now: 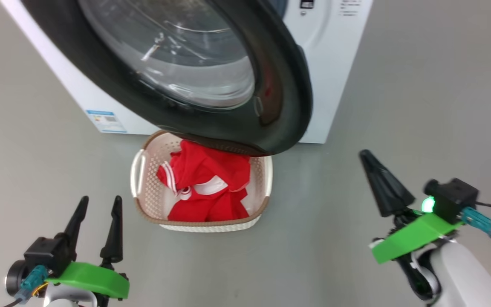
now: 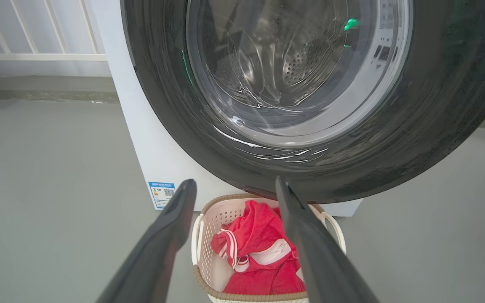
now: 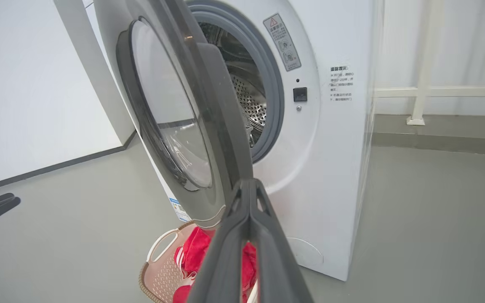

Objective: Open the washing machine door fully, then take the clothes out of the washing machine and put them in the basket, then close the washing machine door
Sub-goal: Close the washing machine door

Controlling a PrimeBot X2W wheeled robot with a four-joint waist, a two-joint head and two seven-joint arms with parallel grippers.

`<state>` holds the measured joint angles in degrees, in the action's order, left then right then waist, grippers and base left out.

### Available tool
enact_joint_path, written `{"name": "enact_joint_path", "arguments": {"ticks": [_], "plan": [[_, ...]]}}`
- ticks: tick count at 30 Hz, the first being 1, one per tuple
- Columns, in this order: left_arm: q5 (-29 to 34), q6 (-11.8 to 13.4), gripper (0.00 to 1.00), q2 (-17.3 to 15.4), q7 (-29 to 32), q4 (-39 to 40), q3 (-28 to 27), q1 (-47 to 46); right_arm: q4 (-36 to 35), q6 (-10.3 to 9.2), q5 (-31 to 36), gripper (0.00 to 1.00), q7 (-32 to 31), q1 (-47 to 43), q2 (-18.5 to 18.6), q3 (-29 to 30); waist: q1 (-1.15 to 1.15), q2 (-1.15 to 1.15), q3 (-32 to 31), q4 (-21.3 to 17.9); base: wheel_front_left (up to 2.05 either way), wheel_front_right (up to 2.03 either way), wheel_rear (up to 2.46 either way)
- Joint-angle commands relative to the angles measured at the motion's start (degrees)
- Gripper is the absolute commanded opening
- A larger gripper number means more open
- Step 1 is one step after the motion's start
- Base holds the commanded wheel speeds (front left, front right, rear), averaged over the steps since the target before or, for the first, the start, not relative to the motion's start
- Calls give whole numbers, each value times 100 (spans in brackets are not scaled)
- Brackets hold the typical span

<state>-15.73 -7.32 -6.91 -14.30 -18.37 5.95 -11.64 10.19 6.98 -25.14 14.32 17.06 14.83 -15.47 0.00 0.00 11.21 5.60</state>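
R gripper [image 1: 365, 154] fingers together, empty; L gripper [image 1: 102, 199] fingers apart; clothes [image 1: 205, 187] in basket [image 1: 151, 200] under half-open washer door [image 1: 279, 85].

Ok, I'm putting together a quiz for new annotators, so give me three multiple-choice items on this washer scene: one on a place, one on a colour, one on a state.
1. Where are the clothes?
A) in the basket
B) on the floor
C) held by a gripper

2. What colour is the basket's rim?
A) blue
B) brown
C) black

3. How does the washing machine door stand?
A) latched shut
B) open
C) lying on the floor

Answers:
1 A: the red fabric lies inside the basket walls.
2 B: a brown woven-look band runs round its top.
3 B: the right wrist view shows it standing away from the washing machine.
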Motion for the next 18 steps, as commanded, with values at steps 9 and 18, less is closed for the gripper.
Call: {"name": "enact_joint_path", "arguments": {"ticks": [9, 18], "plan": [[-25, -17, 100, 15, -70, 279, -6, -51, 340, 51, -223, 0, 68, 880, -113, -699, 0, 0, 196, 455, 0, 0, 0], [-80, -17, 100, 73, -70, 344, 73, -244, 727, 51, -276, 0, 68, 1390, -162, -809, 0, 0, 487, 648, 0, 0, 0]]}}
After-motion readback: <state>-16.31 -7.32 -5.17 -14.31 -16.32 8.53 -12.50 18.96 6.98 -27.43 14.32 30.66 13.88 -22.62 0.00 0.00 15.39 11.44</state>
